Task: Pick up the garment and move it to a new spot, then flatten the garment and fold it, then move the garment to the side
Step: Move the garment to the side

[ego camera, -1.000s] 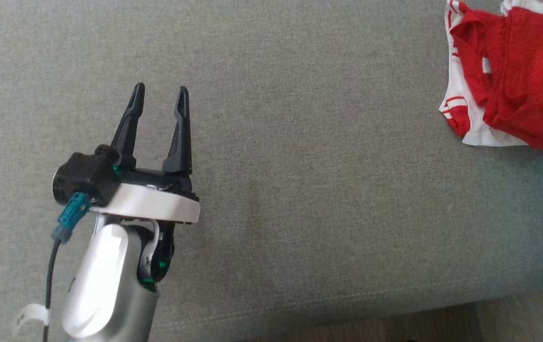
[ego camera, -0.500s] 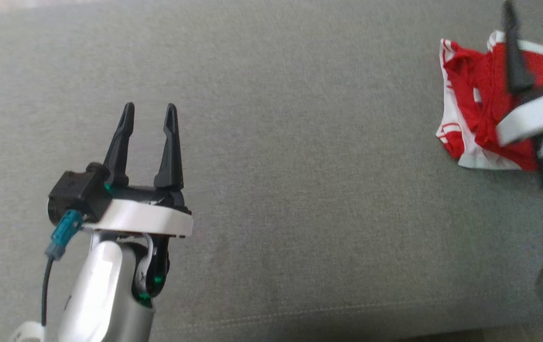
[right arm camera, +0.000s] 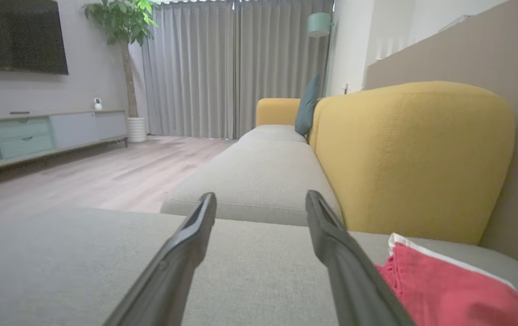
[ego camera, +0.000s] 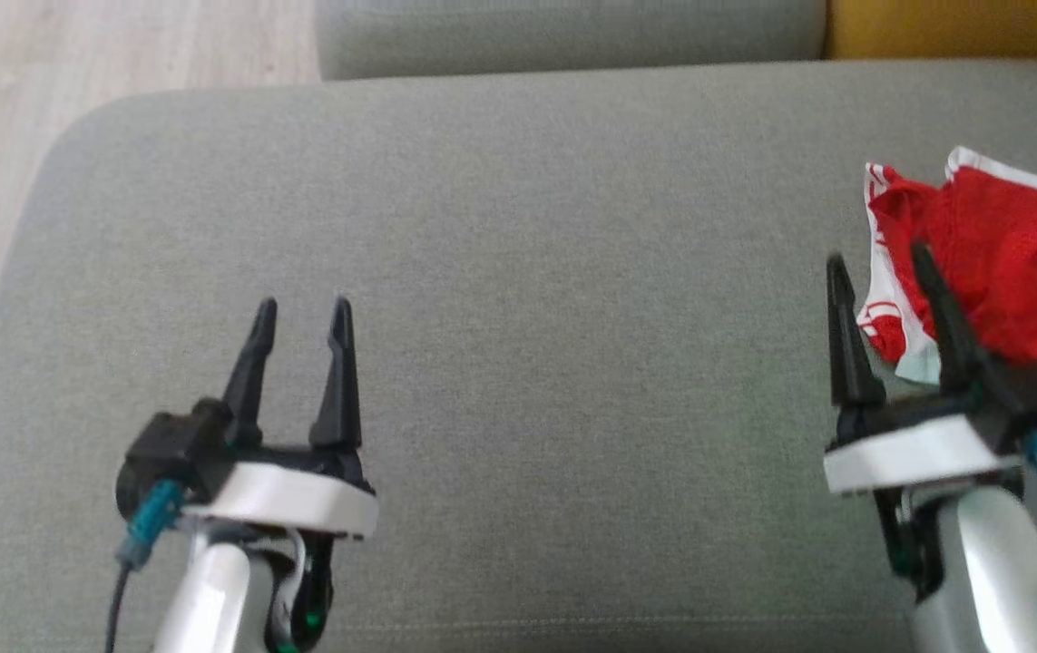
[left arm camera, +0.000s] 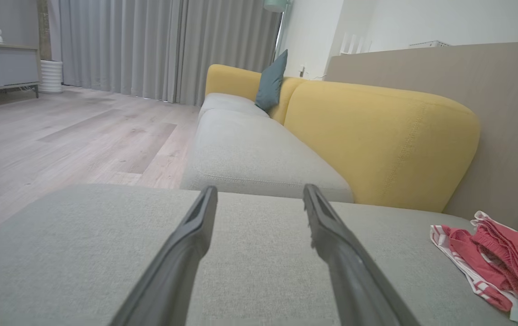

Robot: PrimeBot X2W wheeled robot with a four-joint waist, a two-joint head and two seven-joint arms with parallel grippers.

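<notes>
Red cloth with white trim: the garment [ego camera: 1017, 272] lies bunched at the right end of the grey seat cushion [ego camera: 518, 227], close to the yellow backrest [left arm camera: 376, 136]. It is ahead of my right pincer [ego camera: 876, 258] and off to that pincer's right. It does not lie between the fingers. From the head, the right-hand finger of that pincer crosses in front of the cloth's white edge, and I cannot tell whether it touches the cloth or only passes above it. In the right wrist view the cloth sits just outside that same finger, low in the corner.

My left pincer [ego camera: 303, 308] hovers over bare cushion, well apart from the garment, so the right arm is plainly the nearer one. Both pincers are released, with fingers spread and nothing between them.

I cannot fix the garment's long axis. The head view cuts off its right part, and both wrist views cut it off at the frame edge too. What I can see is one white-bordered edge facing me and folds of red piled behind it. Whether it is a waistband, a hem or a sleeve is too blurred to say.

A compact bundle at the side of the seat fits two readings: a heap waiting to be lifted, or a piece already set aside. The loose, uneven layers make it look more crumpled than neatly folded, but I would not swear to that.
</notes>
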